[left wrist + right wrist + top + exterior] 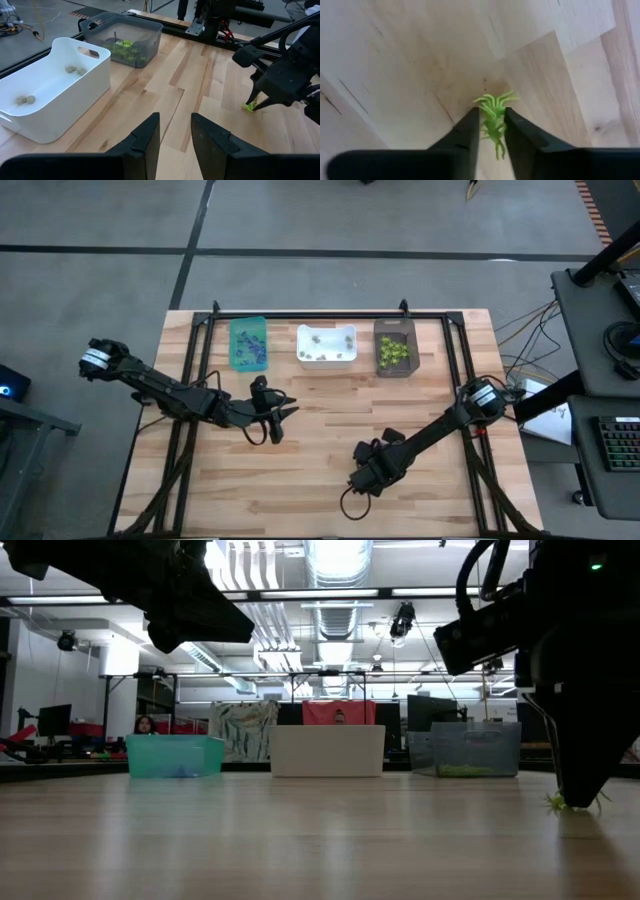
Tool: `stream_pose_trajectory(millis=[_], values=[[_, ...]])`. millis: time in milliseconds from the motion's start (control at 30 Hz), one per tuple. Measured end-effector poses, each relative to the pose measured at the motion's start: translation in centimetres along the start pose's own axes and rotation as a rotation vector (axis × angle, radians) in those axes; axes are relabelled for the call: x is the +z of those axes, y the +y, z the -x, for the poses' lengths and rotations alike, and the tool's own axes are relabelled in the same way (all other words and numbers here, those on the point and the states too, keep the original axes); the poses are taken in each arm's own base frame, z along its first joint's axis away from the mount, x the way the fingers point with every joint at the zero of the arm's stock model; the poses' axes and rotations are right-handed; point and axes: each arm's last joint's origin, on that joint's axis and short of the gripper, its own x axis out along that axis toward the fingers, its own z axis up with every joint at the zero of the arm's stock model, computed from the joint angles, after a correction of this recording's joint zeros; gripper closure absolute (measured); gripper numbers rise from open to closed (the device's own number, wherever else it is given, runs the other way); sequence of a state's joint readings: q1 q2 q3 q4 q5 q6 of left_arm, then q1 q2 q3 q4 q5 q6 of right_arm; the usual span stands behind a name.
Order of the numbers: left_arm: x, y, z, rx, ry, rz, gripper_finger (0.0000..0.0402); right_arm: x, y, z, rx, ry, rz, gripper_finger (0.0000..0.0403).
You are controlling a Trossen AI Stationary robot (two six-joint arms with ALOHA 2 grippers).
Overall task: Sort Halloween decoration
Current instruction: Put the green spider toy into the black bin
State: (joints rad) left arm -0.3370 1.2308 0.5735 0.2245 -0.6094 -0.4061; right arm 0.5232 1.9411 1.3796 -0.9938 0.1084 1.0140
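Observation:
A lime-green spider trinket (492, 102), one Halloween decoration, lies on the wooden table right of centre near the front. My right gripper (492, 122) stands over it, pointing down, shut on it; the low view shows green legs (553, 804) sticking out beside the fingertips (580, 790). My left gripper (175, 135) hovers above the table's left middle (272, 423), open, nothing between its fingers. More trinkets lie in three bins at the far edge. My right gripper pinches the spider's body (493, 131) between its two fingers, coming from above and pointing down. The legs at one end (495, 99) spread out past the fingers. The spider lies on the tabletop, as the left wrist view (250, 106) also shows.
A teal bin (248, 343) with purple pieces, a white bin (327, 360) with pale pieces and a dark bin (396, 365) with green pieces stand in a row at the far edge. A black frame rail (310, 315) runs behind them. Bare wood lies between the arms.

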Motion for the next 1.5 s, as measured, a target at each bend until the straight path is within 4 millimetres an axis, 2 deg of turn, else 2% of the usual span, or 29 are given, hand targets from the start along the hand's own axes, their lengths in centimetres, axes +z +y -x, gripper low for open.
stream_pose_trajectory(millis=[67,133,367,767,933,1133,1333,1500], values=[[0.0,0.0,0.0,0.0,0.0,0.0,0.0309,0.0,0.0,0.0,0.0,0.001,0.009,0.0368],[0.0,0.0,0.0,0.0,0.001,0.0,0.0309,0.0,0.0,0.0,0.0,0.001,0.02,0.0386],[0.0,0.0,0.0,0.0,0.001,0.0,0.0309,-0.2,-0.5,0.9,-0.004,0.008,0.046,0.0389],[0.0,0.0,0.0,-0.001,-0.002,0.002,0.0309,-0.5,-1.9,5.5,0.114,-0.073,0.08,0.039],[0.1,-0.1,0.0,-0.007,-0.008,0.005,0.0309,0.1,-1.7,7.7,0.249,-0.222,0.134,0.039],[0.0,-0.5,0.3,-0.03,-0.009,0.003,0.0309,1.3,-0.3,9.8,0.427,-0.464,0.268,0.039],[-0.4,-1.7,0.6,-0.224,0.048,-0.044,0.0309,2.0,0.7,10.4,0.516,-0.635,0.371,0.039],[-1.0,-4.4,0.6,-0.496,-0.014,-0.166,0.0309,2.6,1.0,10.4,0.52,-0.78,0.407,0.039]])
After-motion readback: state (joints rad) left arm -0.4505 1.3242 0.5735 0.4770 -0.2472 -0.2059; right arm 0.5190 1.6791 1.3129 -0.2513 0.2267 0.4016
